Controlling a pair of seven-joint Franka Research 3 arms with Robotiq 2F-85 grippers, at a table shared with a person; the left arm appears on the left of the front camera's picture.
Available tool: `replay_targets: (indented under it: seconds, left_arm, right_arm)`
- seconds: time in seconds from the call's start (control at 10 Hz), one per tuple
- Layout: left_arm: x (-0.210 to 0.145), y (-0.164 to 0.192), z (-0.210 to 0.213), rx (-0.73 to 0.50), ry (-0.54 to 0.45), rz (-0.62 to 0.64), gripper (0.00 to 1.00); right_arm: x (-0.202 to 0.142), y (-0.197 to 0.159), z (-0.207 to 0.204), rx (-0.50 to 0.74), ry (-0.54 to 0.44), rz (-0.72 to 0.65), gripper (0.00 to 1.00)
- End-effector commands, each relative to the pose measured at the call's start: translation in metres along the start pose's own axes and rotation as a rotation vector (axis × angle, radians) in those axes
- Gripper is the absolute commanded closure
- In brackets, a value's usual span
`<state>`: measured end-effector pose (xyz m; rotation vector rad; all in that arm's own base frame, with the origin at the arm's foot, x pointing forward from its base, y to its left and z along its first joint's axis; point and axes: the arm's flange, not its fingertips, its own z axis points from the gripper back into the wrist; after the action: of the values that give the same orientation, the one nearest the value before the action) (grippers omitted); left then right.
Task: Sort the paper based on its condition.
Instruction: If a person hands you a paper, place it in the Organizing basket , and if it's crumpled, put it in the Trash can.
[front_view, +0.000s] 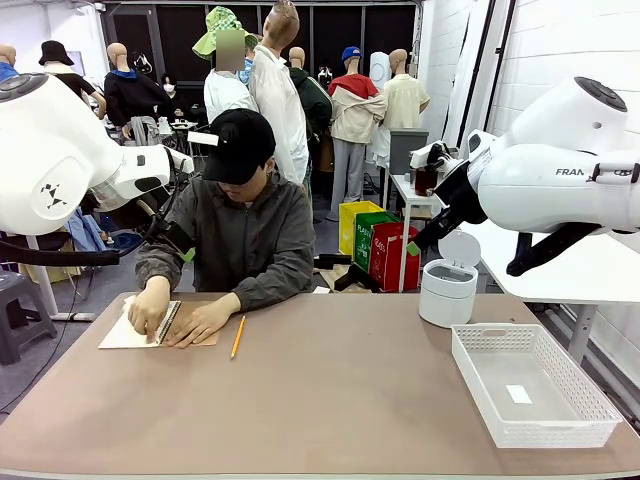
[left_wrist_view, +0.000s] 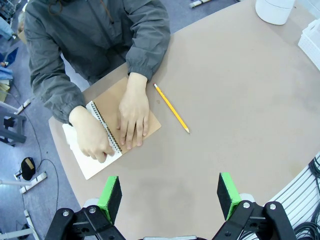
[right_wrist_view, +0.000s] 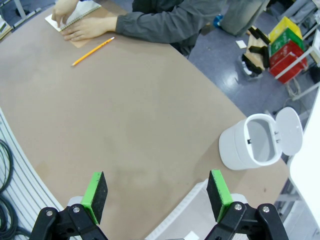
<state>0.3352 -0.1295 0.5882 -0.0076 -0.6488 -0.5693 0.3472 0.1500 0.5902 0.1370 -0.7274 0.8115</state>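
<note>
The flat white straight-edged paper (front_view: 120, 338) lies at ten o'clock on the brown table (front_view: 330, 400). It is still in the coil of a spiral notebook with a brown cardboard cover (left_wrist_view: 110, 97), under the person's hand (front_view: 150, 308). A yellow pencil (front_view: 238, 337) lies at the notebook's three o'clock. The left gripper (left_wrist_view: 170, 195) and right gripper (right_wrist_view: 157, 195) hang over bare tabletop, jaws wide, holding nothing.

Paper (front_view: 122, 337), notebook (front_view: 190, 335) far left; pencil (front_view: 238, 337) beside; bin (front_view: 445, 298), basket (front_view: 555, 433) right.

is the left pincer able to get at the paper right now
Probably not yet: one of the person's hands presses on the paper, the other on the spiral notebook that still holds it, crowding the approach. The left pincer hangs open above the table.
</note>
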Motion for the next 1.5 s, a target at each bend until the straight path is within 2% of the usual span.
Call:
replay_targets:
  seconds: [0.0, 1.4]
  left_arm:
    - [0.0017, 0.0005, 0.0008, 0.0, 0.002, 0.0, 0.0]
    - [0.0017, 0.0005, 0.0008, 0.0, 0.002, 0.0, 0.0]
  right_arm:
    - [-0.0001, -0.0002, 0.0, 0.002, 0.0, 0.0, 0.0]
    - [-0.0001, -0.0002, 0.0, 0.002, 0.0, 0.0, 0.0]
